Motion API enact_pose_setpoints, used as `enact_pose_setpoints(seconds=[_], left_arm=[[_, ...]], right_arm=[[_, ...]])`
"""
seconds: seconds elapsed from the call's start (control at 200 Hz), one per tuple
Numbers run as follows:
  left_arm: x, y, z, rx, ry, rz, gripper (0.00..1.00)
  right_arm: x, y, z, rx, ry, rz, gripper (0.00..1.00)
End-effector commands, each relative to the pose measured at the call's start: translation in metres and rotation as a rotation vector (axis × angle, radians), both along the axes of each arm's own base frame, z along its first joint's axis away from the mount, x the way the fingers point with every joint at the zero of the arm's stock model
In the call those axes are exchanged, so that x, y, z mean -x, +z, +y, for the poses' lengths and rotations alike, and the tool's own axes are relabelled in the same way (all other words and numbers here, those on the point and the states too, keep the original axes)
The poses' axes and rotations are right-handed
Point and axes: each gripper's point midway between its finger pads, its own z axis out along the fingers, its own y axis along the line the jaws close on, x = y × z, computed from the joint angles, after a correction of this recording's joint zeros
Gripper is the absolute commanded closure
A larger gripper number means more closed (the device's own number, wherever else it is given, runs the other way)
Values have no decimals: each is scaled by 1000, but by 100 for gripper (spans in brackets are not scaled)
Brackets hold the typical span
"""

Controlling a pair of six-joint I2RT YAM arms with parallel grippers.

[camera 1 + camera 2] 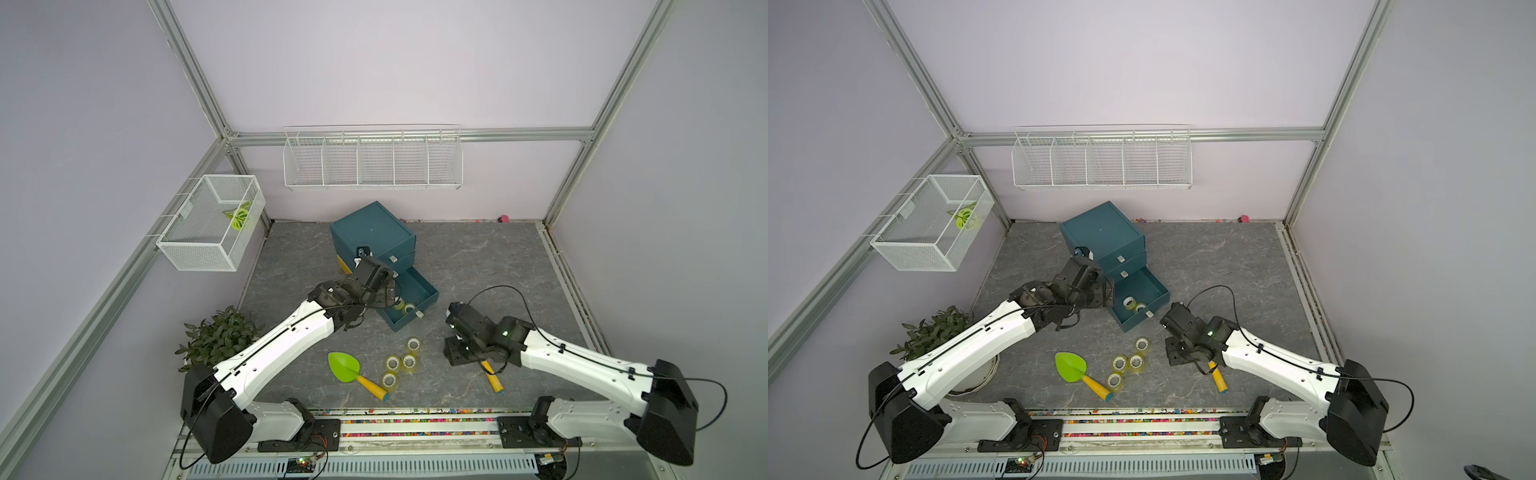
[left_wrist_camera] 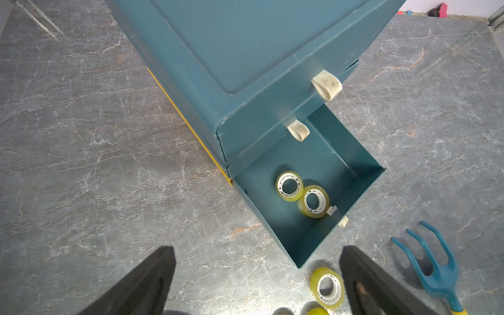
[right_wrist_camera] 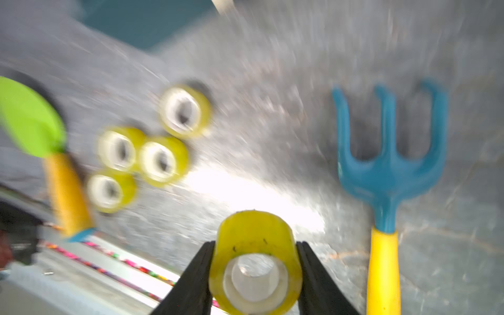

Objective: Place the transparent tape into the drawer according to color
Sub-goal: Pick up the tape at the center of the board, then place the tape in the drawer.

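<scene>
On the right arm, the right gripper (image 3: 255, 246) is clamped on a yellow-green held roll (image 3: 253, 231), with a finger (image 3: 196, 272) tight against each side and the white core facing the wrist camera. That view is motion-blurred, and I cannot tell if the roll clears the desk (image 1: 478, 257). The blue rake (image 3: 390, 169) lies flat near the held roll. In both top views the right wrist covers the rake, lower right of centre, with only its yellow handle (image 1: 494, 380) poking out below, and the gripper tips are hidden there. The left gripper (image 2: 257, 252) is spread wide with nothing between its fingers (image 2: 152, 275). In the top views it sits at frame centre, against the teal cabinet (image 1: 370, 232) and over the left edge of the open drawer (image 1: 419, 291). That is the bottom drawer, pulled out toward lower right; the two drawers above it are shut. Two yellow-green drawer rolls lie flat inside, one (image 2: 289, 186) touching the other (image 2: 313, 201), close to the front wall with the handle. Four loose rolls, same tint, lie flat on the desk below the drawer in the top view. One (image 1: 413, 344) is alone nearest the drawer. A pair (image 1: 392, 363) (image 1: 409, 361) sits side by side, just about touching. The last (image 1: 389, 380) is lowest. The green shovel (image 1: 344, 365) lies left of that cluster, its yellow handle running down-right just beside the lowest roll.
</scene>
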Motion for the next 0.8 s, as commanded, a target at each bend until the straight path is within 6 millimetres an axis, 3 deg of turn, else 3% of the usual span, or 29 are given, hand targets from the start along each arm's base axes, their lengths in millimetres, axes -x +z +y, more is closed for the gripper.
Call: enact_pose_setpoints(seconds=[0.0, 0.14, 0.265, 0.52, 0.645, 0.795], left_arm=[[1, -10, 5, -36, 3, 21, 0], [2, -9, 4, -31, 2, 28, 0], [3, -9, 2, -21, 3, 39, 0], [9, -24, 3, -18, 15, 93, 0], [13, -31, 5, -16, 20, 111, 0], [18, -39, 8, -14, 26, 129, 0]], right_arm=[[-27, 33, 8, -23, 31, -126, 57], [-68, 60, 30, -99, 29, -204, 57], [-108, 65, 54, -109, 38, -251, 57], [-164, 32, 85, -95, 29, -236, 57], [-179, 10, 95, -89, 39, -206, 56], [-186, 0, 103, -101, 46, -209, 54]])
